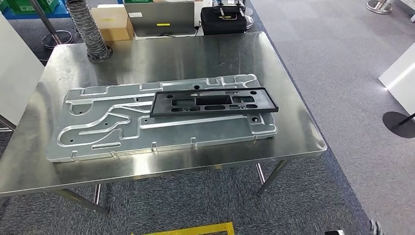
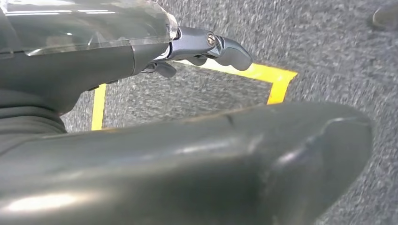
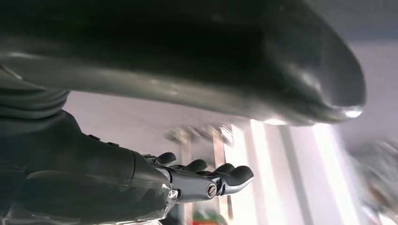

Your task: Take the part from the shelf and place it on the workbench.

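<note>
A flat black rectangular part [image 1: 214, 102] with several cut-outs lies on a large machined aluminium plate [image 1: 98, 128], which rests on the steel workbench [image 1: 288, 117]. My left hand [image 2: 187, 140] hangs over grey carpet with its thumb and fingers apart and nothing in it. My right hand [image 3: 197, 140] is also empty, its fingers stretched out and apart, with a bright blurred background behind it.
At the bench's far edge stand a ribbed grey hose [image 1: 89, 29], a cardboard box [image 1: 113, 20], a grey laptop [image 1: 164, 18] and a black case [image 1: 223, 19]. Yellow floor tape [image 1: 195, 229] lies in front of the bench. White panels stand at the left and right.
</note>
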You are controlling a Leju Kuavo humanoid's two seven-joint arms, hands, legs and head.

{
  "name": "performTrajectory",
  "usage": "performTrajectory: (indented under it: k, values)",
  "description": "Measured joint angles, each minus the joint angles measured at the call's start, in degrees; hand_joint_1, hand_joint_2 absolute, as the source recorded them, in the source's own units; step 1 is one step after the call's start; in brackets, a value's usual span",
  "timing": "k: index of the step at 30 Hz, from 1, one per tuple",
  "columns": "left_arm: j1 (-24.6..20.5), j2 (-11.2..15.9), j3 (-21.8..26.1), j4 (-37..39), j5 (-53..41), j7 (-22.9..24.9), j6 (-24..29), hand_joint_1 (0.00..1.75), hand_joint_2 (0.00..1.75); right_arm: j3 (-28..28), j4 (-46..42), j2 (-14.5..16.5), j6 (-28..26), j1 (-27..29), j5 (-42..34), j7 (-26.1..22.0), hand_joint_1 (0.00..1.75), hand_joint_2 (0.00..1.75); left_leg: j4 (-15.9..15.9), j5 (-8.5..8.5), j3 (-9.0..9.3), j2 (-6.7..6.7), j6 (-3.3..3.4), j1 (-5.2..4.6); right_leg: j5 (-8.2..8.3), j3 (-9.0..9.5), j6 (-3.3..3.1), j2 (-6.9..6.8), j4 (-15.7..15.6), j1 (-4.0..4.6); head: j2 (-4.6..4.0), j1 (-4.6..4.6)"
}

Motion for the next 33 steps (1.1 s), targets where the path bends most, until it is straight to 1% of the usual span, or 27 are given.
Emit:
performTrajectory:
  k: [1,2,3,6,7,8,10,11,12,13,14,15,16,17,18,19,21,22,23,24,26,27,28,29,30,31,33]
  values:
    - [0.0,-0.1,0.0,0.0,-0.1,0.0,0.0,0.0,0.0,-0.6,3.8,-0.3,-0.4,-0.7,1.8,2.2,0.0,0.0,0.3,0.24,-0.44,0.05,-0.25,-0.02,0.74,3.13,-0.25,0.02,-4.5,0.03,0.0,-0.01]
    - [-0.1,-0.2,0.0,0.0,-0.1,0.0,0.0,0.0,0.0,-1.0,7.2,-0.6,-0.4,-1.4,3.4,4.6,0.0,0.0,0.5,0.47,-0.65,0.1,-0.54,-0.03,1.3,5.3,-0.64,0.05,-7.7,0.19,0.0,0.0]
    - [-0.1,-0.3,0.0,0.0,-0.2,0.0,0.0,0.0,0.0,-1.4,10.5,-0.8,-0.2,-1.9,4.9,6.8,0.0,0.0,0.6,0.71,-0.75,0.14,-0.88,-0.05,1.36,6.52,-1.09,0.08,-9.7,0.38,0.0,0.0]
    - [-0.2,-0.4,0.0,0.0,-0.5,0.1,0.0,0.0,0.0,-2.1,17.6,-1.1,1.1,-3.0,7.5,11.7,0.0,0.0,0.7,1.39,-0.96,0.17,-2.06,0.02,2.0,6.06,-2.5,0.07,-10.4,0.65,-0.01,-0.01]
    - [-0.1,-0.5,0.0,0.0,-0.5,0.2,0.0,0.0,0.0,-2.2,19.4,-1.1,1.3,-3.3,7.9,12.4,0.0,0.0,1.4,0.53,-1.36,0.14,-2.38,0.06,2.51,5.57,-2.99,0.02,-10.5,0.58,-0.01,-0.01]
    - [-0.1,-0.5,0.0,0.0,-0.5,0.2,0.0,0.0,0.0,-2.3,20.9,-1.1,1.4,-3.5,8.1,12.7,0.0,0.0,3.0,-1.34,-2.03,0.09,-2.63,0.08,3.13,5.0,-3.43,-0.04,-10.7,0.49,-0.01,-0.01]
    - [0.0,-0.5,0.0,0.0,-0.6,0.2,0.0,0.0,0.0,-2.3,23.3,-1.1,1.4,-3.9,8.3,13.0,0.0,0.0,9.7,-7.25,-4.27,0.02,-2.93,0.16,4.4,3.43,-4.0,-0.11,-10.7,0.58,0.0,-0.02]
    - [0.0,-0.5,0.0,0.0,-0.6,0.2,0.0,0.0,0.0,-2.3,24.3,-1.1,1.7,-4.0,8.6,13.4,0.0,0.0,13.6,-9.57,-5.22,0.01,-3.03,0.17,5.03,2.55,-4.1,-0.13,-10.6,0.71,0.0,-0.02]
    - [0.0,-0.5,0.0,0.0,-0.7,0.3,-0.1,0.0,0.0,-2.3,25.2,-1.1,2.3,-4.1,9.1,14.1,0.0,0.0,16.5,-10.66,-5.55,0.01,-3.08,0.18,5.66,1.64,-4.13,-0.15,-10.5,0.85,0.0,-0.02]
    - [0.0,-0.5,0.0,0.0,-0.8,0.4,-0.2,0.0,0.0,-2.4,26.0,-1.1,3.4,-4.2,9.8,15.3,0.0,0.0,17.5,-10.37,-4.93,0.01,-3.05,0.18,6.23,0.75,-4.11,-0.16,-10.4,0.95,0.0,-0.02]
    - [0.0,-0.5,0.0,0.0,-1.0,0.6,-0.4,0.0,0.0,-2.4,26.9,-1.0,4.7,-4.3,10.7,17.0,0.0,0.0,16.4,-9.07,-3.24,0.01,-2.96,0.18,6.74,-0.1,-4.05,-0.16,-10.1,1.03,0.0,-0.02]
    - [-0.1,-0.5,0.0,0.0,-1.2,0.7,-0.6,0.0,0.0,-2.3,27.6,-0.8,6.3,-4.5,11.7,18.9,0.0,0.0,13.1,-7.43,-0.44,0.01,-2.79,0.18,7.2,-0.9,-3.95,-0.15,-9.8,1.07,0.0,-0.02]
    - [-0.2,-0.5,0.0,0.0,-1.3,0.9,-0.8,0.0,0.0,-2.3,28.3,-0.5,7.8,-4.6,12.6,20.7,0.0,0.0,8.5,-6.6,2.86,-0.02,-2.55,0.15,7.6,-1.59,-3.8,-0.14,-9.5,1.1,0.0,-0.02]
    - [-0.3,-0.5,0.0,0.0,-1.4,1.1,-1.1,0.0,0.0,-2.3,28.9,-0.2,9.3,-4.7,13.5,22.3,0.0,0.0,4.3,-6.3,5.77,-0.05,-2.27,0.03,7.99,-2.1,-3.59,-0.12,-9.2,1.14,0.0,-0.02]
    - [-0.4,-0.6,0.0,0.0,-1.6,1.3,-1.5,0.0,0.0,-2.3,29.5,0.1,10.8,-4.9,14.3,23.6,0.0,0.0,1.1,-6.42,7.68,-0.1,-1.96,-0.09,8.38,-2.37,-3.32,-0.12,-9.0,1.18,0.0,-0.01]
    - [-0.4,-0.7,0.0,0.0,-1.8,1.6,-1.9,0.0,0.0,-2.3,30.0,0.4,12.2,-5.1,14.9,24.8,0.0,0.0,-0.4,-6.78,8.44,-0.15,-1.62,-0.23,8.81,-2.49,-3.01,-0.11,-8.9,1.17,0.0,-0.01]
    - [-0.5,-1.0,-0.1,0.0,-2.3,2.3,-2.6,0.0,0.0,-2.2,30.9,1.0,14.8,-5.3,15.9,26.8,0.0,0.0,-0.9,-6.09,7.88,-0.1,-0.85,-0.25,9.63,-2.58,-2.29,-0.07,-9.1,1.11,0.0,-0.02]
    - [-0.5,-1.2,-0.1,0.0,-2.6,2.6,-3.0,0.0,0.0,-2.2,31.3,1.3,15.9,-5.4,16.2,27.5,0.0,0.0,-1.0,-5.51,7.4,-0.01,-0.41,-0.17,9.15,-2.92,-1.99,-0.02,-8.8,1.04,0.0,-0.02]
    - [-0.6,-1.4,-0.2,0.0,-2.9,2.9,-3.3,0.0,0.0,-2.1,31.6,1.5,16.9,-5.4,16.4,28.1,0.0,0.0,-1.2,-4.77,6.78,0.1,-0.01,-0.06,7.47,-3.47,-1.73,0.02,-7.6,0.97,0.0,-0.02]
    - [-0.6,-1.6,-0.3,0.1,-3.1,3.1,-3.5,0.0,0.0,-2.1,31.9,1.7,17.7,-5.4,16.6,28.6,0.0,0.0,-1.3,-3.98,6.01,0.19,0.26,0.05,4.8,-4.28,-1.5,0.04,-5.3,0.87,0.0,-0.01]
    - [-0.5,-1.7,-0.4,0.1,-3.4,3.4,-3.8,0.0,0.0,-2.0,32.4,2.0,19.1,-5.4,16.9,29.3,0.0,0.0,-1.2,-2.64,4.27,0.29,0.43,0.0,-1.32,-6.13,-1.02,0.03,2.0,0.64,0.0,-0.01]
    - [-0.5,-1.8,-0.4,0.1,-3.4,3.5,-3.9,0.0,0.0,-1.9,32.6,2.1,19.8,-5.5,17.0,29.6,0.0,0.0,-1.1,-2.01,3.4,0.33,0.36,-0.01,-2.82,-6.59,-0.8,0.02,5.4,0.54,0.0,0.0]
    - [-0.4,-1.8,-0.4,0.1,-3.3,3.6,-3.9,0.0,0.0,-1.9,32.8,2.3,20.6,-5.5,16.9,30.0,0.0,0.0,-0.9,-1.42,2.52,0.38,0.26,-0.02,-2.94,-6.31,-0.66,0.02,7.4,0.45,0.0,0.0]
    - [-0.4,-1.8,-0.4,0.1,-3.2,3.7,-3.9,0.0,0.0,-1.9,32.9,2.4,21.3,-5.6,16.8,30.3,0.0,0.0,-0.7,-0.89,1.67,0.41,0.12,-0.01,-1.89,-5.05,-0.6,0.01,7.4,0.37,0.0,0.0]
    - [-0.4,-1.8,-0.4,0.1,-3.2,3.7,-4.0,0.0,0.0,-1.9,33.0,2.5,21.9,-5.6,16.8,30.5,0.0,0.0,-0.4,-0.43,0.85,0.42,-0.03,0.0,-0.3,-2.65,-0.64,0.0,5.1,0.3,0.0,-0.01]
    - [-0.4,-1.8,-0.4,0.1,-3.1,3.7,-4.0,0.0,0.0,-1.9,33.2,2.6,22.4,-5.7,16.7,30.6,0.0,0.0,-0.1,-0.03,0.13,0.42,-0.21,0.01,0.87,0.66,-0.77,0.0,1.0,0.27,0.0,-0.01]
    - [-0.4,-1.8,-0.4,0.1,-3.1,3.8,-4.0,0.0,0.0,-1.9,33.3,2.7,23.0,-6.0,16.6,30.8,0.0,0.0,0.5,0.67,-0.87,0.39,-0.78,-0.12,0.89,6.67,-1.27,0.05,-7.7,0.5,0.0,-0.02]
